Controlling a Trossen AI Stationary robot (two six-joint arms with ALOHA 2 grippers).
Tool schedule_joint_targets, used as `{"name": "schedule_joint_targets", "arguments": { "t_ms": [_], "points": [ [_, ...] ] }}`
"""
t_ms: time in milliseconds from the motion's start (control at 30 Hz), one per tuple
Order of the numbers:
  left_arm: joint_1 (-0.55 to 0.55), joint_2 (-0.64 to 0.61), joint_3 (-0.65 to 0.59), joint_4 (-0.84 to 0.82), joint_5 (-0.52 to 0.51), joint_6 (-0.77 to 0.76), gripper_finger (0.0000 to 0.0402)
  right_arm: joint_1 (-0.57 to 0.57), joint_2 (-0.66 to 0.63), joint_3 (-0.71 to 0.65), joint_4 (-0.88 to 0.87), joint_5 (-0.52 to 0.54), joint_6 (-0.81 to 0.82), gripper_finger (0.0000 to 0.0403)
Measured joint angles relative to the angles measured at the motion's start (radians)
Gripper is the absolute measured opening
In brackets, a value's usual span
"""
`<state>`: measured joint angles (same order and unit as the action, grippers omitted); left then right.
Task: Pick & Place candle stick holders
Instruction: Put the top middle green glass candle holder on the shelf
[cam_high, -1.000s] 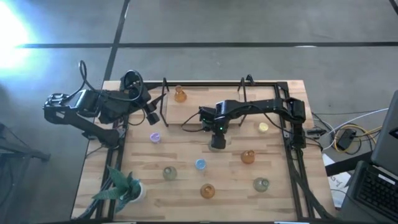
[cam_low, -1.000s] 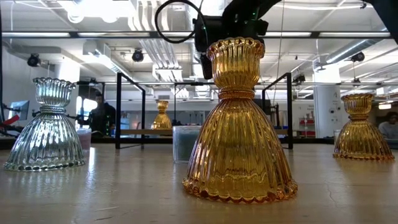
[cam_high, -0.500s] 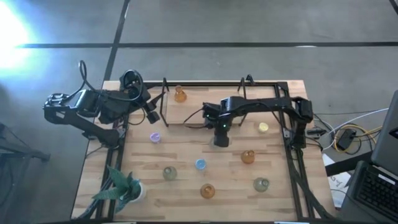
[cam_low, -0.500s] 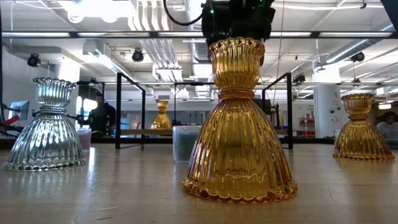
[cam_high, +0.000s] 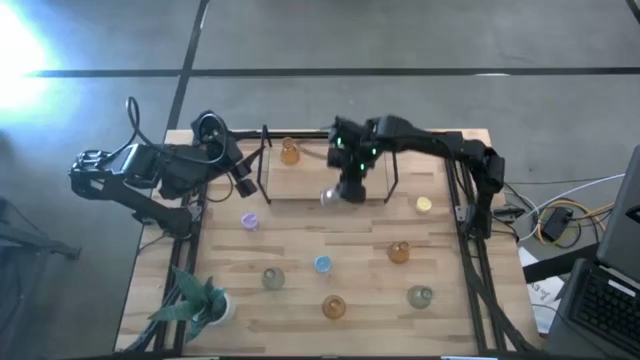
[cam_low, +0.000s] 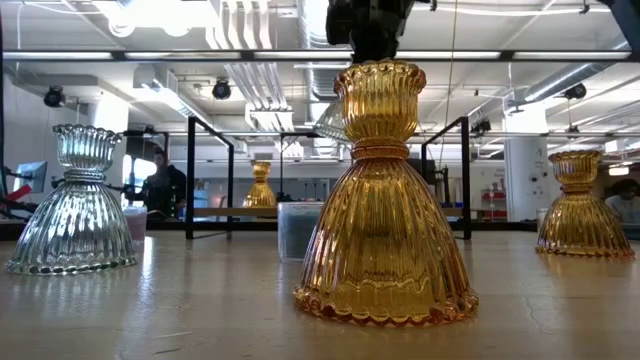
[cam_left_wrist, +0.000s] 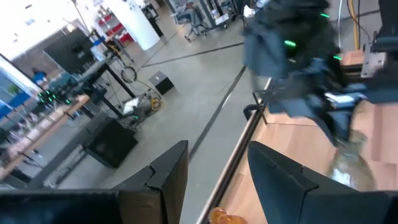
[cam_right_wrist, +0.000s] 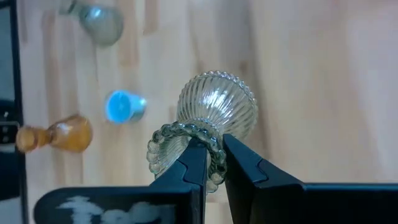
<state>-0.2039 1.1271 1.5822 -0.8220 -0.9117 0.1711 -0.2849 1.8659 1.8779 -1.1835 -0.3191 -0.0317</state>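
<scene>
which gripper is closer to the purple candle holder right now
Left. The left gripper hangs just behind the purple holder at the table's left edge; the right gripper, gripping a clear holder, is farther off toward mid-table.

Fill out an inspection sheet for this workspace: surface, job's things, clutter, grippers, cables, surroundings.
Surface: wooden table inside a black frame.
Job's things: clear glass holder gripped by its beaded rim; on the table an amber holder at the back, purple holder, blue holder, yellow holder, more amber and greenish ones in front.
Clutter: potted plant at the front-left corner.
Grippers: right gripper shut on the clear glass holder, raised over the table's back middle; left gripper open, at the back-left edge.
Cables: bundle on the floor right of the table.
Surroundings: concrete floor; a person far behind.
</scene>
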Motion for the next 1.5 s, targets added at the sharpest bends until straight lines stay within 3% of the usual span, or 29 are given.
{"name": "schedule_joint_targets", "arguments": {
  "t_ms": [267,533,1500],
  "points": [
    [0.0,0.0,0.009,0.063,-0.009,0.06,0.0172,-0.173,0.116,0.214,-0.113,0.003,-0.078,0.0024],
    [0.0,-0.007,0.014,0.066,-0.018,0.061,0.0172,-0.27,0.311,0.472,-0.256,0.005,-0.163,0.0024],
    [0.0,-0.018,0.014,0.065,-0.03,0.062,0.0172,-0.332,0.475,0.478,-0.147,0.06,-0.233,0.0024]
  ]
}}
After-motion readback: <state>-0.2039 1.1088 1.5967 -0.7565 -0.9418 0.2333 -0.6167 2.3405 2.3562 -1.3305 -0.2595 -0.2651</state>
